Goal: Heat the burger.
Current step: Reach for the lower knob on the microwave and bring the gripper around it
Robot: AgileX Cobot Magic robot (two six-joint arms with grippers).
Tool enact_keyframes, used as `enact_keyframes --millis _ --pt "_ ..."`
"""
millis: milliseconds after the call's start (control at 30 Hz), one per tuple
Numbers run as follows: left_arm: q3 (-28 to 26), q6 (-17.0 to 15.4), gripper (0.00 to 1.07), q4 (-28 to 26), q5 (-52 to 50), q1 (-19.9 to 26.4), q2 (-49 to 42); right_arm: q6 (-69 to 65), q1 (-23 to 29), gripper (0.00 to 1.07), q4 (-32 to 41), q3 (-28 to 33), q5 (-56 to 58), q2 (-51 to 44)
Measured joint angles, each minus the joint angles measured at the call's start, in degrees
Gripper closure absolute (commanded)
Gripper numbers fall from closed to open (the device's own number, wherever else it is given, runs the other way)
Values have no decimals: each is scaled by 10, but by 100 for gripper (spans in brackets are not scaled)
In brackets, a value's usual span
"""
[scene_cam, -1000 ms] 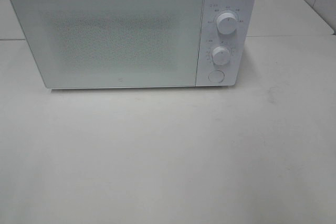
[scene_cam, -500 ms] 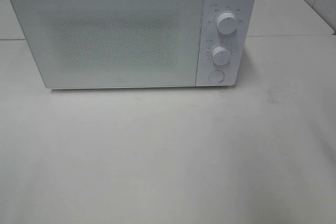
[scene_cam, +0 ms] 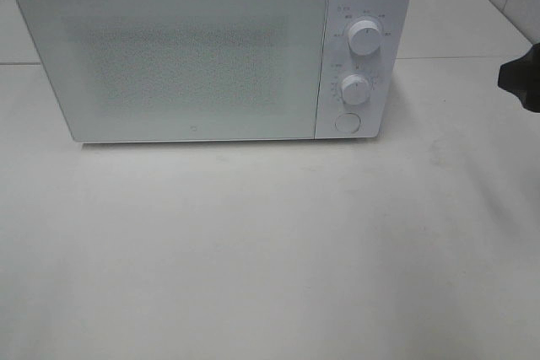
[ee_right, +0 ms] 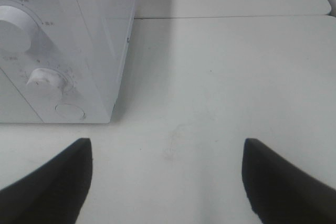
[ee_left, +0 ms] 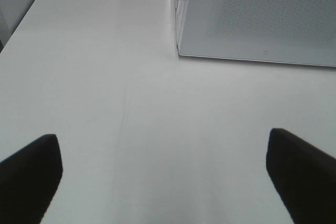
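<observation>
Risk of the microwave [scene_cam: 194,48] sliding back if the right gripper [ee_right: 167,150], open and empty like the left gripper [ee_left: 163,140], presses its round button [scene_cam: 347,122] too hard.

one microwave [scene_cam: 211,48] on one white table [scene_cam: 270,250]. the microwave has one door [scene_cam: 173,56], two round knobs, an upper knob [scene_cam: 364,37] and a lower knob [scene_cam: 355,88], and one round button [scene_cam: 346,122]. two grippers show in the wrist views, the left gripper [ee_left: 163,142] and the right gripper [ee_right: 166,144], each with two dark fingers [ee_left: 31,177].
</observation>
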State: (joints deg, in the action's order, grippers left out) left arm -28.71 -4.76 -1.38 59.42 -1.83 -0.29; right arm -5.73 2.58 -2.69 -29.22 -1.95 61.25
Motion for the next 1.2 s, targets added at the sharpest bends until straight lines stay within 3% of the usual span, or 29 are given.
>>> enact_keyframes --millis 400,500,633,667,700,800,1200 --pt "0 0 9 0 0 0 0 13 0 32 1 80 -276 83" --pt "0 0 9 0 0 0 0 42 5 32 30 100 -331 102" --pt "0 0 9 0 0 0 0 143 58 32 142 132 -413 132" --pt "0 0 9 0 0 0 0 143 58 32 142 132 -413 132" --pt "0 0 9 0 0 0 0 187 87 32 198 143 -455 146" --pt "0 0 9 0 0 0 0 230 131 32 268 150 -501 167" --pt "0 0 9 0 0 0 0 254 278 32 369 154 -642 248"
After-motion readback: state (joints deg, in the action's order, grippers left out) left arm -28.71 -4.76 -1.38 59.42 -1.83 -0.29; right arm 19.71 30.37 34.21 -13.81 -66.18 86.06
